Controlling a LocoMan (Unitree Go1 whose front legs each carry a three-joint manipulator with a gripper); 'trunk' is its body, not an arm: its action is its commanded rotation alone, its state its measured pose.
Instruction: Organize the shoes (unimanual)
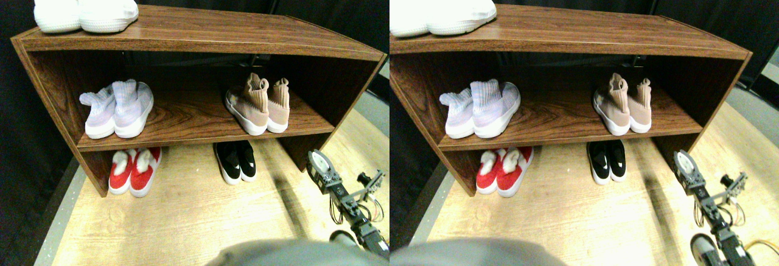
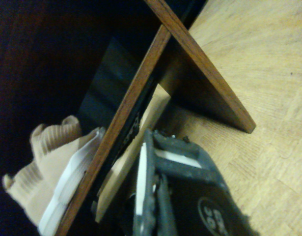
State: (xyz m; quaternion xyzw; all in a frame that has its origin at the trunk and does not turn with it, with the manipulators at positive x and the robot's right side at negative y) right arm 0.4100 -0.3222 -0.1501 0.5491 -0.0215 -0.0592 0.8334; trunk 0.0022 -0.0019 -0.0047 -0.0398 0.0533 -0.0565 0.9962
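A wooden shoe rack [image 1: 182, 35] stands on the pale wood floor [image 1: 195, 217]. White shoes [image 1: 82, 4] sit on its top; on the middle shelf, lavender sock sneakers [image 1: 118, 109] stand left and the tan sock sneakers [image 1: 258, 105] right. Beneath, on the floor, are red slippers [image 1: 135, 170] and black slip-ons [image 1: 237, 161]. The right gripper [image 1: 347, 184] hovers empty near the rack's right panel; whether its jaws are spread I cannot tell.

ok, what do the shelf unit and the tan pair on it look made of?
Shelf unit: looks like wood-grain laminate board, dark brown and semi-gloss; streaky grain and a light sheen show on top.
Tan pair: apparently ribbed knit uppers, matte, over white soles that look like rubber; the collar ribbing shows clearly in the wrist view.
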